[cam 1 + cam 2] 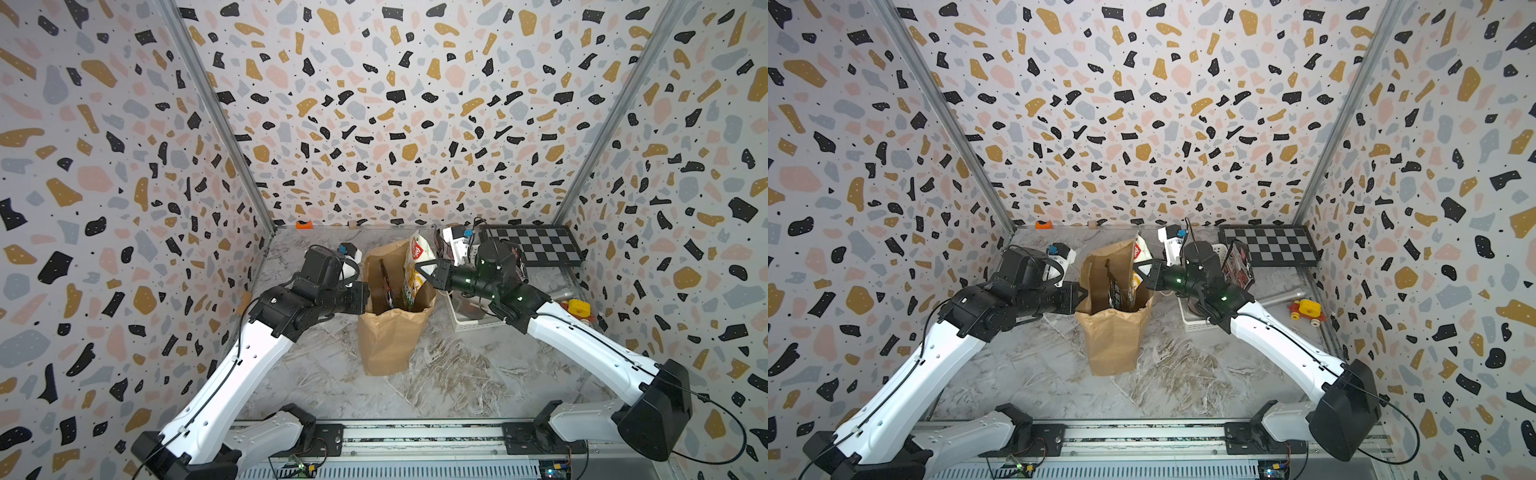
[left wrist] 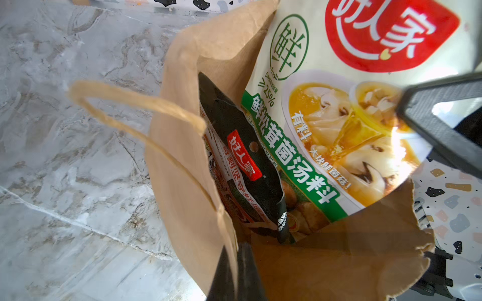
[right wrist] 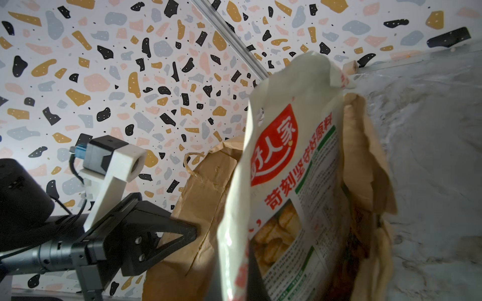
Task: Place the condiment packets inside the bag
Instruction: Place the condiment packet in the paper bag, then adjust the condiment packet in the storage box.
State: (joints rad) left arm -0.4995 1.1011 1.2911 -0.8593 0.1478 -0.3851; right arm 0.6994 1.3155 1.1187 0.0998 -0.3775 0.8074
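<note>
The marbled surface (image 1: 457,374) carries one tall brown paper bag (image 1: 386,340) at its middle, upright with the mouth open. Just beside it, on the right arm's side and partly hidden under that arm, one white lattice basket (image 1: 1196,324) is seen.

Three condiment packets can be counted. The largest, a cream mushroom-soup packet (image 1: 411,278), stands with its long axis near upright, leaning toward the far rim. Its lower end is already inside the bag's mouth and its red-logo end rises above the rim. A black packet (image 2: 234,146) stands fully inside the bag, against the wall nearer the left arm. Whether the white printed face behind it belongs to another packet cannot be told. A dark red-and-black packet (image 1: 1237,266) is left standing on edge in the basket.

The right hand (image 1: 420,266) is clamped on the cream packet's side edge, at about rim height, from the basket side. The bag's depth lies straight below that grip, so the coming move is judged to be a lowering along the packet's long axis, then a release. The left hand (image 1: 362,297) is closed on the opposite rim, paper pinched between its fingers (image 2: 247,276), and the mouth is thereby held spread.

One twine handle (image 2: 125,109) hangs outward, clear of the opening.
</note>
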